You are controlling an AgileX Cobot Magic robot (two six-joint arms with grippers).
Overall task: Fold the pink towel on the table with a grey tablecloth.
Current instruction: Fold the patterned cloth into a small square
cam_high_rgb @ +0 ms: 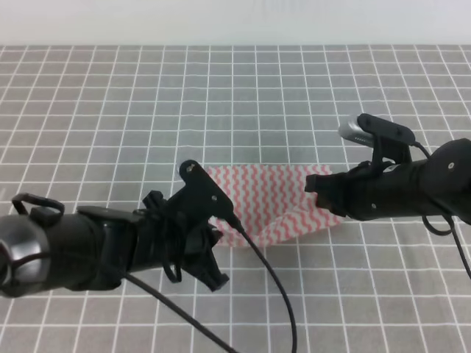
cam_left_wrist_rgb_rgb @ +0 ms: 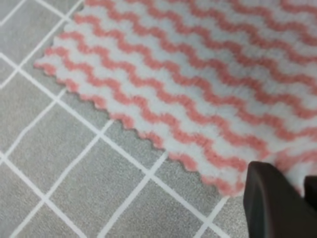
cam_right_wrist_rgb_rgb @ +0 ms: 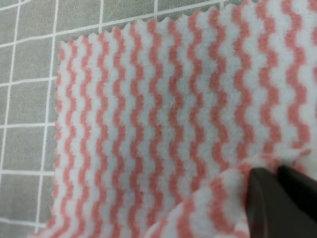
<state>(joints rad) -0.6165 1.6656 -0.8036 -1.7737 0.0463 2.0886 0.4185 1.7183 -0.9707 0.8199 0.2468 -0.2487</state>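
Left gripper [cam_high_rgb: 218, 237] sits at the near-left edge of the pink towel [cam_high_rgb: 268, 202], jaw state I cannot tell, towel lying mid-scene on the table with a grey tablecloth [cam_high_rgb: 110, 125], while my right gripper [cam_high_rgb: 318, 185] is clamped on its right corner, lifted and curling inward.

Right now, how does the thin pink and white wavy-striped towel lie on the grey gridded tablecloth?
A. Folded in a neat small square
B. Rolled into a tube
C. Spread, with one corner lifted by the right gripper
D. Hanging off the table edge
C: the right gripper pinches a raised corner of the pink and white wavy-striped towel; the rest lies on the grey gridded tablecloth.
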